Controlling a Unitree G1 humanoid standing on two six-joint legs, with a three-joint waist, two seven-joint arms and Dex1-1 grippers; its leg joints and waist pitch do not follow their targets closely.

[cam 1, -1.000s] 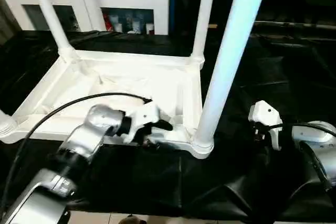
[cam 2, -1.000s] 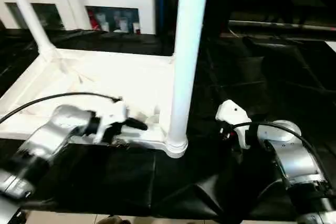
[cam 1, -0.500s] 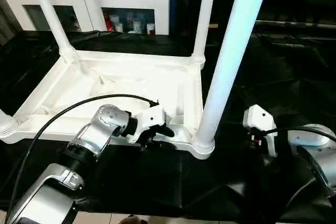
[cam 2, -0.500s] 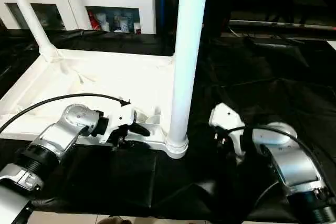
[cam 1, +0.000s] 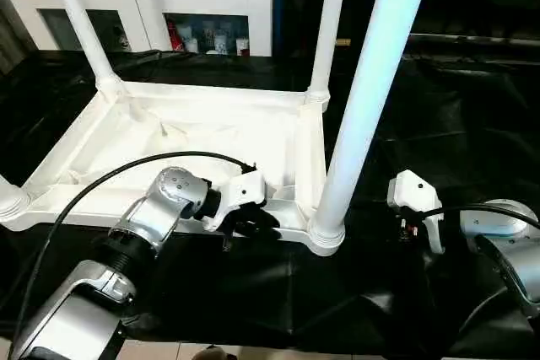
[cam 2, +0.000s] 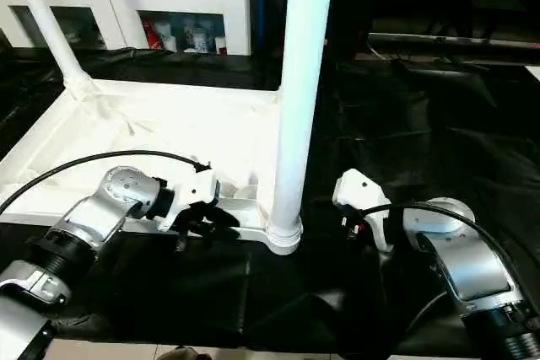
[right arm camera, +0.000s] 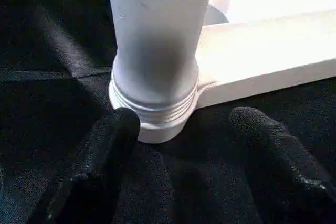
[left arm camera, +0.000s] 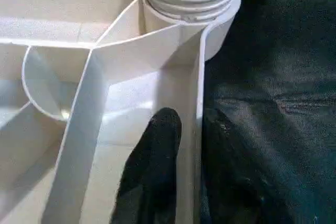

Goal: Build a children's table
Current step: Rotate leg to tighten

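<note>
Left gripper (cam 1: 253,223) has closed onto the near rim of the upside-down children's table (cam 1: 202,137); right gripper (cam 2: 348,223) has edged closer to the nearest leg (cam 1: 359,107).

Table at frame centre, on a black-covered table (cam 1: 439,124). Left fingers (left arm camera: 152,166) pinch the thin rim wall; right jaws stand open, empty. Light, stiff, slippery plastic, likely; best held by rim or leg base. White cabinet (cam 1: 143,2) upper left.

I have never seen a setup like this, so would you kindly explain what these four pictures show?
A two-armed humanoid robot is building a white children's table. Two pictures come from its head camera, looking down over its silver arms; the other two come from cameras on its wrists. The table top lies upside down on a black-covered work table, with legs standing up from its corners. The left claw pinches the top's near rim, one finger on each side. The right claw is open, facing the base of the nearest leg.
</note>
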